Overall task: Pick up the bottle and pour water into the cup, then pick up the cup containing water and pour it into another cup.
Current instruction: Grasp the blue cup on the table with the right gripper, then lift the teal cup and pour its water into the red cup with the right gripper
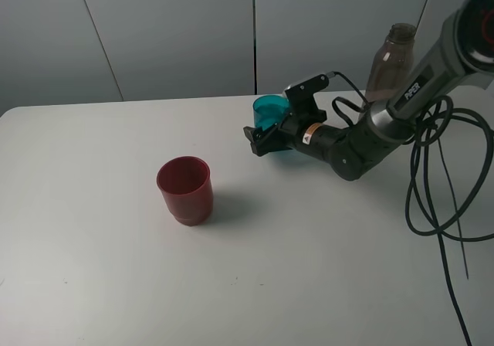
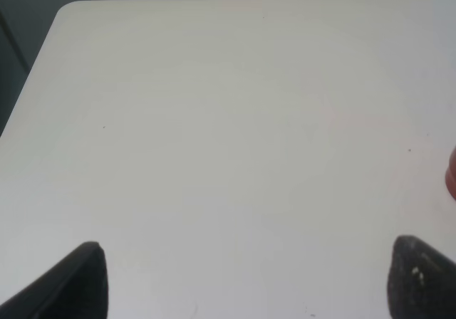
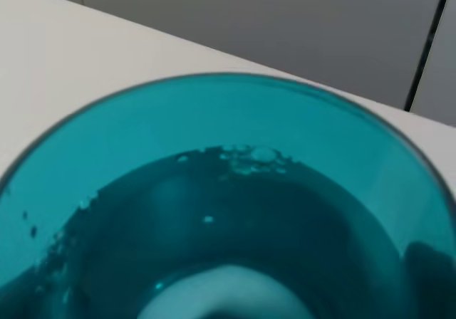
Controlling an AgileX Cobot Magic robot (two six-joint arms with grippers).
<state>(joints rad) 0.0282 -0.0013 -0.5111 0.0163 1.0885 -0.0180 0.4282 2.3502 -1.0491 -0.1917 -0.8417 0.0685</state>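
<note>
Right gripper (image 1: pixel 264 130) jaws are flanking the cup (image 1: pixel 268 108), spread; its slick, water-loaded wall is probably demanding a gentle mid-height grip

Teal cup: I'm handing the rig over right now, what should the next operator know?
Right pincer: open, either side of the teal cup, not closed on it.
Left pincer: open above bare table.
Bottle: upright behind the right arm.
Red cup: upright, left of the teal cup, nearer the camera.
Done: water is in the teal cup.
Left: grip the teal cup, lift, pour into the red cup.
</note>
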